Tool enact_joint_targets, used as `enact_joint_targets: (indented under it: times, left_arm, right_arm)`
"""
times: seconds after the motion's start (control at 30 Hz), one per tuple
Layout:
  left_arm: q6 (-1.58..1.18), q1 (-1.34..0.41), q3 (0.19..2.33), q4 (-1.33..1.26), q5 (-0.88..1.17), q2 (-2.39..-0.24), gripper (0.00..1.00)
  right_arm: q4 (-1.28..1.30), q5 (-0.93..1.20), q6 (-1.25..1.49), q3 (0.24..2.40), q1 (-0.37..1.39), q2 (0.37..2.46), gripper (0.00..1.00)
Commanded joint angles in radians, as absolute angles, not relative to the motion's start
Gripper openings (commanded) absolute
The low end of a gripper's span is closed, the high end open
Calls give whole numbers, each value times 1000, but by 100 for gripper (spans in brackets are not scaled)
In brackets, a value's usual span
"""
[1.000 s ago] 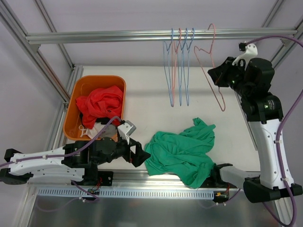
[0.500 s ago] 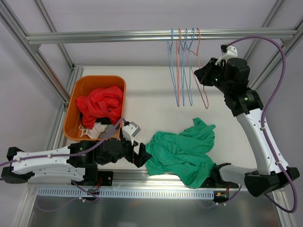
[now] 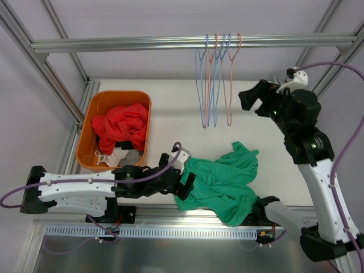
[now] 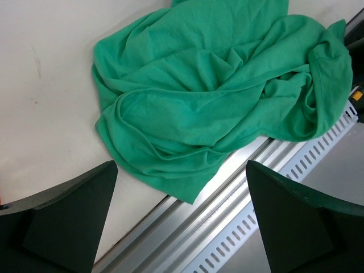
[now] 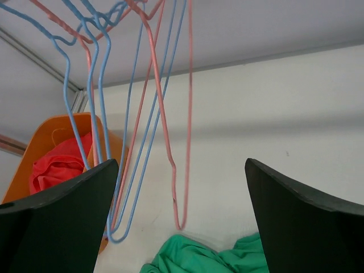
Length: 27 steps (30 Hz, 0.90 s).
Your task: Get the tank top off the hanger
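Observation:
The green tank top (image 3: 222, 182) lies crumpled on the table near the front edge, off any hanger; it also shows in the left wrist view (image 4: 216, 96) and the right wrist view (image 5: 205, 259). A pink wire hanger (image 3: 230, 85) hangs bare from the top rail, beside several others (image 5: 176, 142). My right gripper (image 3: 253, 102) is open, just right of that hanger and apart from it (image 5: 182, 162). Open too, my left gripper (image 3: 185, 181) sits low at the tank top's left edge, its jaws wide over the cloth's corner (image 4: 181, 168).
Blue and pink hangers (image 3: 205, 74) hang together on the aluminium rail (image 3: 114, 44). At the left stands an orange bin (image 3: 91, 114) with red cloth (image 3: 120, 125) in it. The slotted metal front edge (image 4: 244, 187) runs under the tank top's near corner.
My right gripper has opened and let go of the pink hanger, which now hangs on the rail with the others. My left arm has reached right to the tank top's edge.

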<state>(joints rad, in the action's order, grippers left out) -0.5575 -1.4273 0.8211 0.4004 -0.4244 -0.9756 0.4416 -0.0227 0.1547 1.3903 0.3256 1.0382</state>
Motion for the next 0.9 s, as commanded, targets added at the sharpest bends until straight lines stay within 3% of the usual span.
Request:
enact_joint_targets:
  times: [0.0, 0.2, 0.4, 0.87]
  left_arm:
    - [-551, -1433, 920, 367, -431, -1128, 99]
    - [-515, -1433, 1025, 266, -341, -1397, 99]
    - [-465, -1425, 1178, 222, -331, -1650, 99]
    - [-443, -1341, 1447, 213, -215, -2096, 99]
  right_arm:
    - [540, -158, 89, 1394, 319, 855, 99]
    - [678, -183, 49, 1338, 318, 541, 99]
    - [802, -16, 8, 1342, 319, 382, 99]
    - [957, 173, -15, 1390, 319, 247, 100]
